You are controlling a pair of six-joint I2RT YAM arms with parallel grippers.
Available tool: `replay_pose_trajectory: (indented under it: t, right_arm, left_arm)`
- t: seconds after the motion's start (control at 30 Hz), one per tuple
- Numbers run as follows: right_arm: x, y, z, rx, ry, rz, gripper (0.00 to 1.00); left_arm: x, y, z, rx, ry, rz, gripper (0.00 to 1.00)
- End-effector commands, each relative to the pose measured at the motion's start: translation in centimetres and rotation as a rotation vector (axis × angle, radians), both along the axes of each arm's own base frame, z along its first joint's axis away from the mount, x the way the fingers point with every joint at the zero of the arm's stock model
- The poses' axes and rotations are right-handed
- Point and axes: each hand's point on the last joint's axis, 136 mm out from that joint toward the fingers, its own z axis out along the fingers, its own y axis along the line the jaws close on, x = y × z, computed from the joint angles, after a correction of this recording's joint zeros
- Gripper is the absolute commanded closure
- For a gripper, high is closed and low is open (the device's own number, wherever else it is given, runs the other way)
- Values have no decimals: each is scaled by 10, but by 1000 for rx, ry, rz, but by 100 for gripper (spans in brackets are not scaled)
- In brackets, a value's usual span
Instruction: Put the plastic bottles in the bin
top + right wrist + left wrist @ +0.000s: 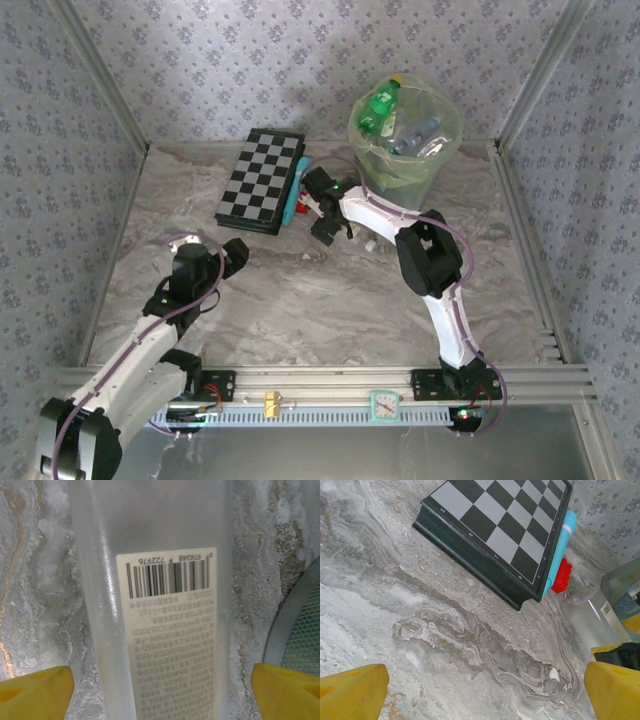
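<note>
A frosted clear plastic bottle (pixel 155 600) with a white barcode label lies on the marble table. My right gripper (pixel 162 690) hangs open directly over it, a yellow fingertip (pixel 35 690) on each side with a gap to the bottle. From above, the right gripper (pixel 330 228) sits just left of the bin (pixel 355 130) and covers most of that bottle. The left wrist view shows the same bottle (pixel 590 617) beside the bin (pixel 620 577). The bin holds a green bottle (pixel 380 108) and clear bottles (pixel 420 135). My left gripper (pixel 482 695) is open over bare table.
A checkerboard (pixel 262 180) lies at the back, left of the right gripper, with a cyan tube (pixel 297 190) and a small red block (pixel 305 208) along its right edge. The bin's base edge (pixel 290 615) is close on the right of the bottle. Walls enclose the table.
</note>
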Motion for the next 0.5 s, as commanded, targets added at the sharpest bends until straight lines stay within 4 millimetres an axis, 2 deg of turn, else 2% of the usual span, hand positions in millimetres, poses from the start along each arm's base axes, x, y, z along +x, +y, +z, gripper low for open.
replay_pose_trajectory:
  t: [0.0, 0.47]
  right_arm:
    - [-5, -4, -5, -52, 40, 33, 9]
    - [-21, 8, -17, -29, 96, 69, 33]
  left_arm:
    - [-1, 3, 2, -9, -4, 16, 0]
    - [1, 2, 5, -16, -10, 13, 0]
